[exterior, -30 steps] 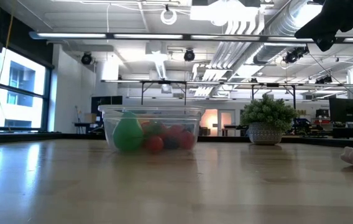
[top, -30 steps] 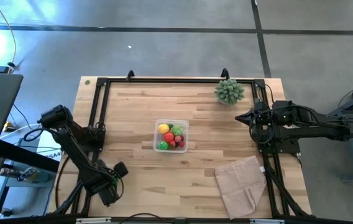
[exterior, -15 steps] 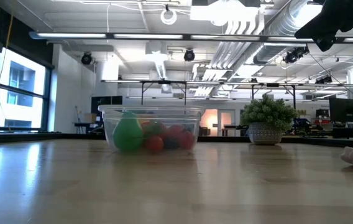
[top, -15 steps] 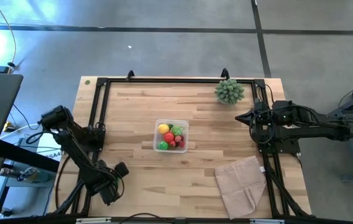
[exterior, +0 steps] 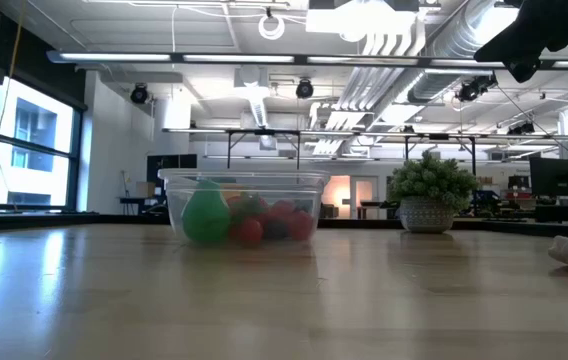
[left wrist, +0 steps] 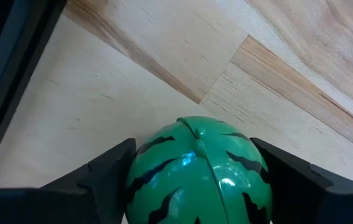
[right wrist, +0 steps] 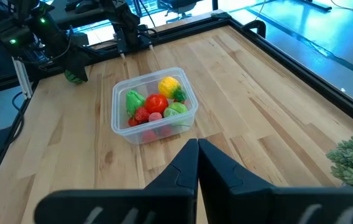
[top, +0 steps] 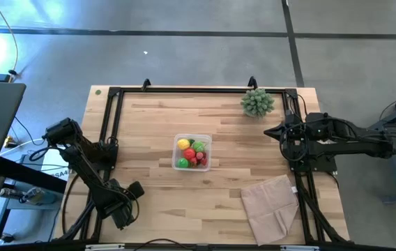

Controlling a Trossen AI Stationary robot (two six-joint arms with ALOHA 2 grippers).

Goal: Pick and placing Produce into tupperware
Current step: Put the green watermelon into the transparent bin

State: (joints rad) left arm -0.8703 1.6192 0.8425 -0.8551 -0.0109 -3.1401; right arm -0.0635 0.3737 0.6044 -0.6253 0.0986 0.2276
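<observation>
Left jaws (left wrist: pixel 195 180) flank melon ball (left wrist: pixel 196 171), lower half cut off.

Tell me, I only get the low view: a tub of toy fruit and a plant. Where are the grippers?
Observer: The left gripper is low at the table's near left corner, out of your frame.
Operator: Doing anything?
Observer: A striped melon sits right at it, filling its wrist view.
Operator: And the other one?
Observer: The right gripper is shut and empty, up by the right edge, pointing at the tub.
</observation>
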